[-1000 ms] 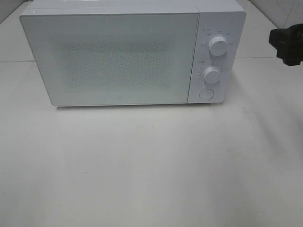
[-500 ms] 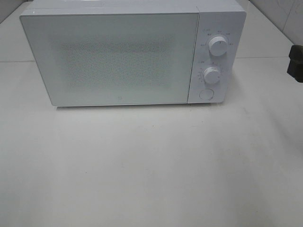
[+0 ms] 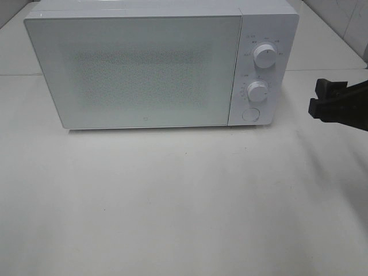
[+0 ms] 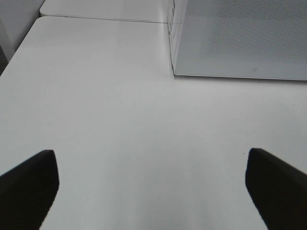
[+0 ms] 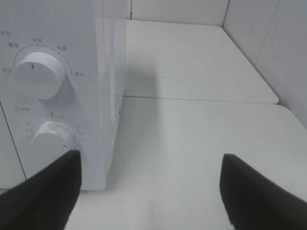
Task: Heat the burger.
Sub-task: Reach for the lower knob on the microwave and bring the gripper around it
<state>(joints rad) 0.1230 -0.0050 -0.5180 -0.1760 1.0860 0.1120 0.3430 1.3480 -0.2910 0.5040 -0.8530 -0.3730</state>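
We see a white microwave (image 3: pixel 144 69) standing on the white tabletop (image 3: pixel 184 201), and its door (image 3: pixel 138 72) is closed. The burger does not appear in any view. It is not on the tabletop and not in any tool. We suppose it sits inside the microwave, but the speckled window of the door does not let us confirm this.

The right tool (image 3: pixel 317 96) hangs in the air just to the right of the control panel. Its jaws are wide apart and hold nothing. From its own camera, the lower knob (image 5: pixel 53 136) is near one fingertip, and the upper knob (image 5: pixel 37 74) is above it. A round button (image 3: pixel 250 114) sits under both knobs. The left tool (image 4: pixel 151 187) is high over the bare tabletop in front of the door, also fully apart and empty.

In our judgement the loading part is probably done. What is left is to set the knobs and start the heating, and the right tool seems well placed for it. We cannot tell whether the timer is already turned.
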